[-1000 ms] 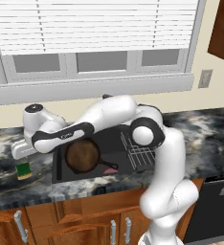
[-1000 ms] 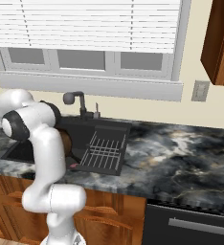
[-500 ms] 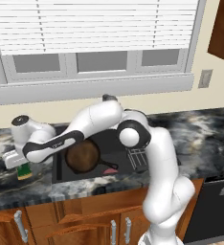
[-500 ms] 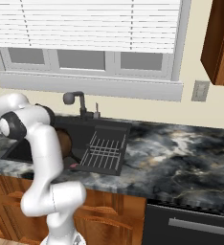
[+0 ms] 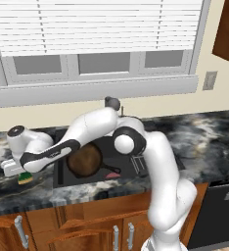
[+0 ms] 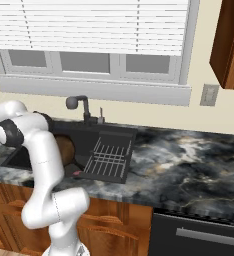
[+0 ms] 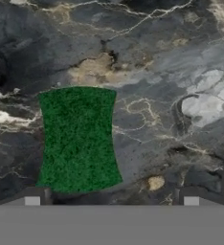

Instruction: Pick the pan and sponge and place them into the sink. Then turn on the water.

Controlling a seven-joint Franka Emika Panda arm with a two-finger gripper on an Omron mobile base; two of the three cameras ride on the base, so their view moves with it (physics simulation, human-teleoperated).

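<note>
Green rectangular sponge block (image 7: 78,139), scrubby face up, lies on the dark marbled stone worktop (image 7: 171,62) left of the black recessed sink (image 5: 121,169). Round brown skillet with short black handle (image 5: 85,161) already sits in the basin, so the step in hand is the sponge pick. Hand (image 5: 12,167) hovers just above the sponge, jaws spread wide, nothing held. In the hand view the sponge sits off to one side, nearer one fingertip (image 7: 32,196) than the other. Judgement: next move calls for a small sideways correction to centre the jaws, then straight descent and closing across the narrow width.

No water runs from the dark faucet (image 6: 79,106). Grey wire dish rack (image 6: 108,157) fills the basin's right section. Wooden cabinets (image 5: 87,225) below; white-blinded window (image 5: 97,39) behind.
</note>
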